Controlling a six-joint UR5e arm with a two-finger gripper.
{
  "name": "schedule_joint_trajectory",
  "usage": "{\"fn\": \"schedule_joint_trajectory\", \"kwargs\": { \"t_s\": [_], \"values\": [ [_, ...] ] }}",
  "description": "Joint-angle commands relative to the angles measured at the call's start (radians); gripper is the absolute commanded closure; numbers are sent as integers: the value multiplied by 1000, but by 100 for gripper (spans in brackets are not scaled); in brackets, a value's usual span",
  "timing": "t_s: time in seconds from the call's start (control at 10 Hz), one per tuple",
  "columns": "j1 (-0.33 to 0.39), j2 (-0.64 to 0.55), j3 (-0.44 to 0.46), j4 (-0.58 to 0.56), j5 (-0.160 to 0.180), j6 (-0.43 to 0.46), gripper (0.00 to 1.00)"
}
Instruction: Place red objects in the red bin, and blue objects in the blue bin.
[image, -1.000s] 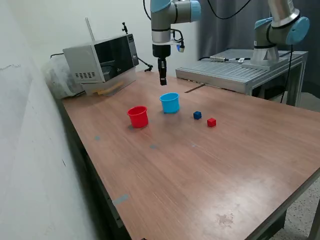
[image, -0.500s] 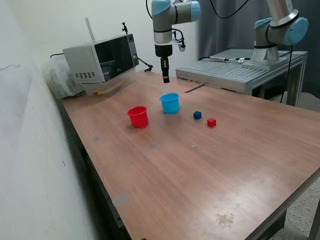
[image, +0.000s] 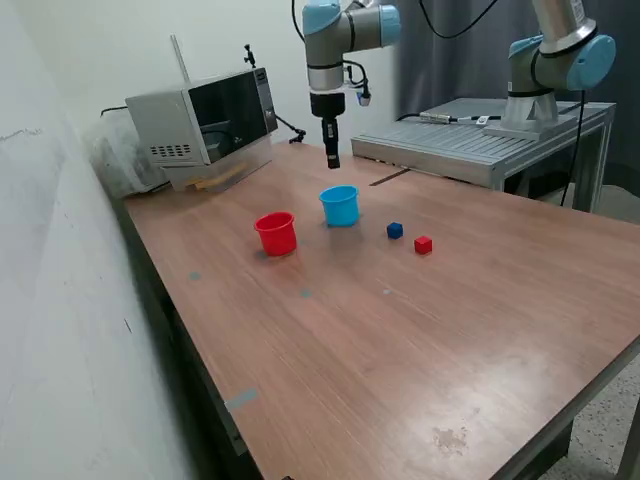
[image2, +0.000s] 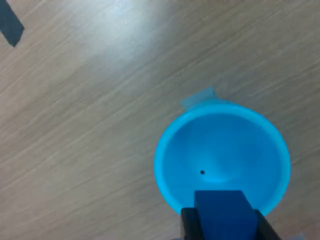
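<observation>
1. Up above the blue cup (image: 340, 205), the hand (image: 331, 160) hangs in the air, closed on a dark blue cube (image2: 223, 215); the wrist view shows the cube clamped between the two dark fingers (image2: 189, 226), over the cup's rim.
2. Inside, the blue cup looks bare apart from a tiny dark speck on its floor.
3. Left of it in the exterior view and a little nearer stands the red cup (image: 276, 233); its contents cannot be told.
4. To the exterior view's right of the blue cup, a second blue cube (image: 395, 231) and a red cube (image: 423, 244) lie near each other on the counter (image: 400, 340), apart from both cups.
5. Both cups are smooth round plastic with rolled rims, tapering toward the base.
6. Brown wood-grain covers the counter, with small grey-blue marks on it.
7. At the far left sits a microwave (image: 205, 120) by the white wall; a second arm (image: 560, 60) stands on a metal bench at the far right.
</observation>
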Motion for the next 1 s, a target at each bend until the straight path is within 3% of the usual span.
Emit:
{"fn": "schedule_joint_trajectory", "kwargs": {
  "t_s": [0.0, 0.6, 0.7, 0.9],
  "values": [
    [-1, 30, 5, -7, 2, 1, 100],
    [9, 31, 22, 3, 2, 1, 100],
    [9, 31, 27, 3, 2, 1, 0],
    [8, 31, 25, 3, 2, 1, 0]
  ]
}}
